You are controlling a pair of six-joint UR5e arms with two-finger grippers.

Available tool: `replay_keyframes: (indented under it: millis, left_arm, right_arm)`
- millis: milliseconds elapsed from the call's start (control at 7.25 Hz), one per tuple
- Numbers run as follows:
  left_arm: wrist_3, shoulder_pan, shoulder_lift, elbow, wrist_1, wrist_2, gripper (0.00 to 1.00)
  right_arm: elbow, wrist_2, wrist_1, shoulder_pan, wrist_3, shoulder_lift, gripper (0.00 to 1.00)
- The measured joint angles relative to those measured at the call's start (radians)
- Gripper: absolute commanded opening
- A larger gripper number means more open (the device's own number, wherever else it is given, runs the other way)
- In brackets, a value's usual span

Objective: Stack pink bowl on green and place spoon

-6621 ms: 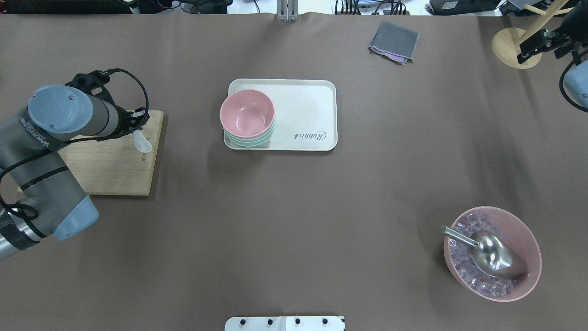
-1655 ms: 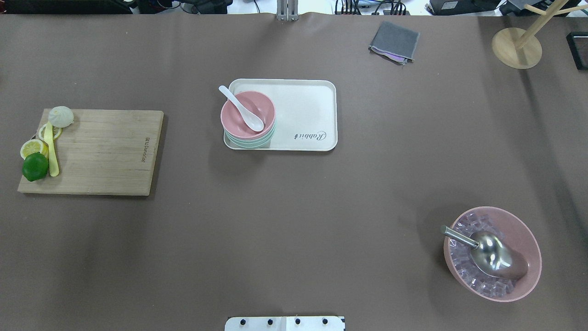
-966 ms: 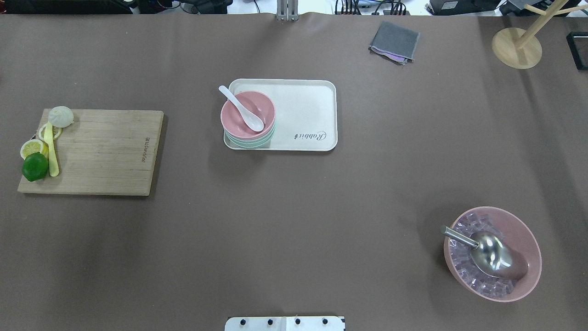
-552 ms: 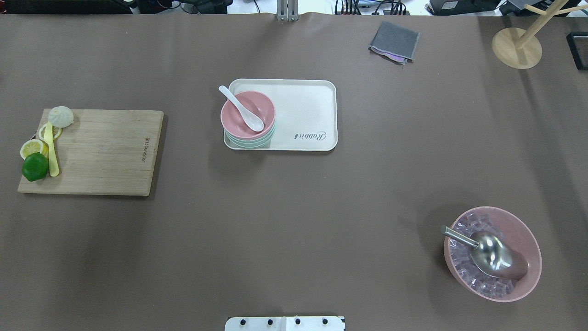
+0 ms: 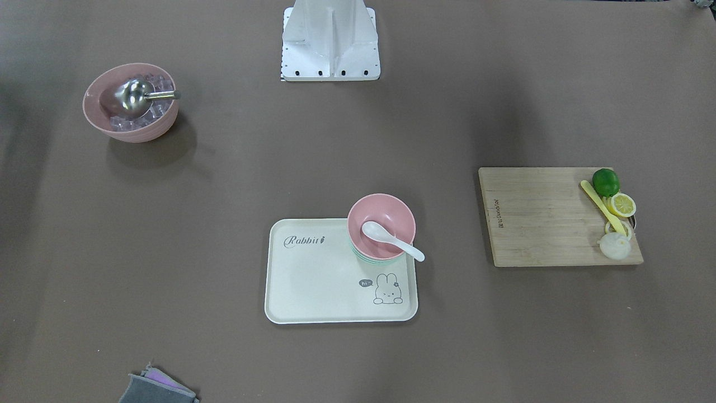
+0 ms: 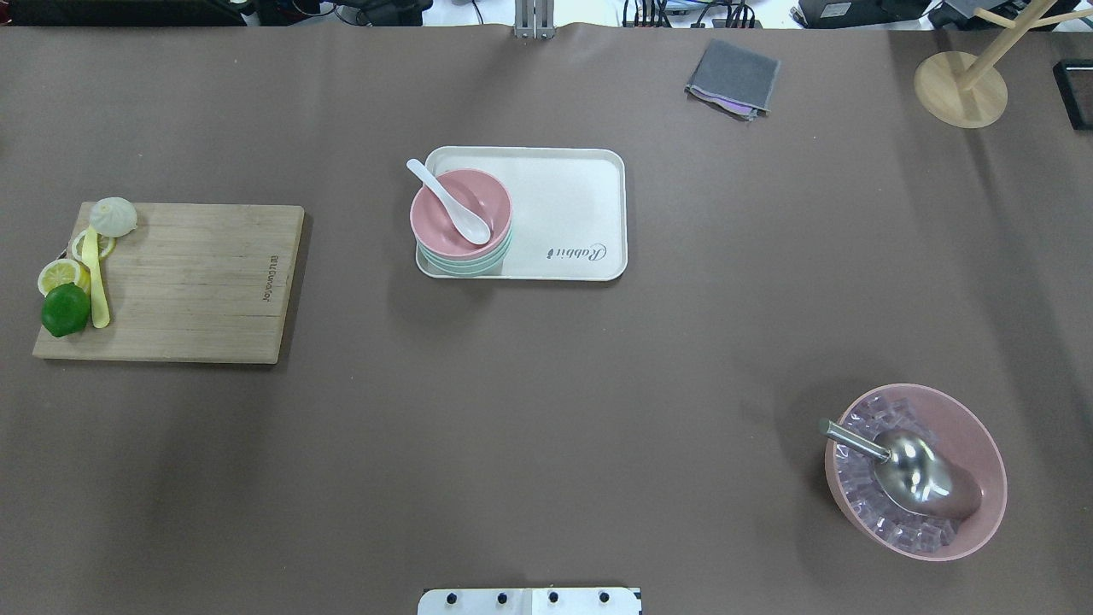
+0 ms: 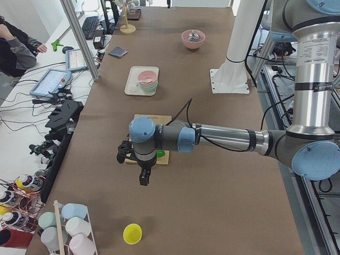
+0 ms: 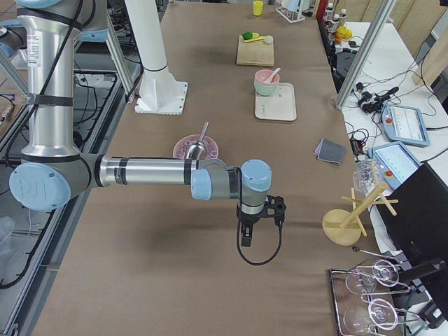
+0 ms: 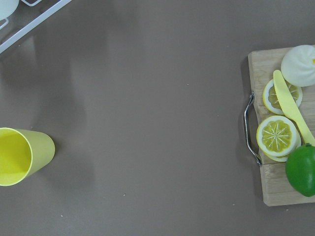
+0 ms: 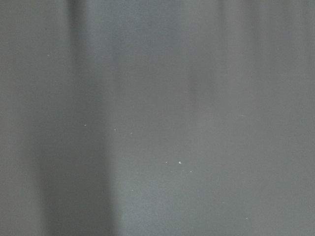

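Observation:
The pink bowl (image 6: pixel 448 224) sits stacked on the green bowls (image 6: pixel 468 261) at the left end of the white tray (image 6: pixel 572 213). The white spoon (image 6: pixel 450 201) lies in the pink bowl, its handle sticking out over the far left rim. The stack also shows in the front-facing view (image 5: pixel 389 215). My left gripper (image 7: pixel 143 179) hangs over bare table beyond the cutting board, far from the tray. My right gripper (image 8: pixel 244 241) hangs over bare table at the right end. Both show only in side views, so I cannot tell whether they are open or shut.
A wooden cutting board (image 6: pixel 196 282) at the left holds a lime (image 6: pixel 65 309), lemon slices, a yellow knife and a bun. A large pink bowl (image 6: pixel 982 444) with ice and a metal scoop stands at the front right. A grey cloth (image 6: pixel 734 77) lies at the back. A yellow cup (image 9: pixel 22 156) stands at the left end.
Since 6.6 s ago the left arm has left the overhead view and the white spoon now lies in the pink bowl. Nothing on the table has moved in the last second.

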Motion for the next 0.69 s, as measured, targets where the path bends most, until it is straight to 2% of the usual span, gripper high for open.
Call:
replay_keyframes:
  millis: [276, 690]
  left_arm:
    - [0.0, 0.0, 0.001, -0.008, -0.001, 0.0, 0.98]
    - [0.0, 0.0, 0.002, -0.008, -0.001, 0.001, 0.98]
  right_arm:
    - [-0.004, 0.067, 0.047, -0.001, -0.003, -0.015, 1.0]
    - [-0.009, 0.013, 0.121, -0.001, -0.001, -0.067, 1.0]
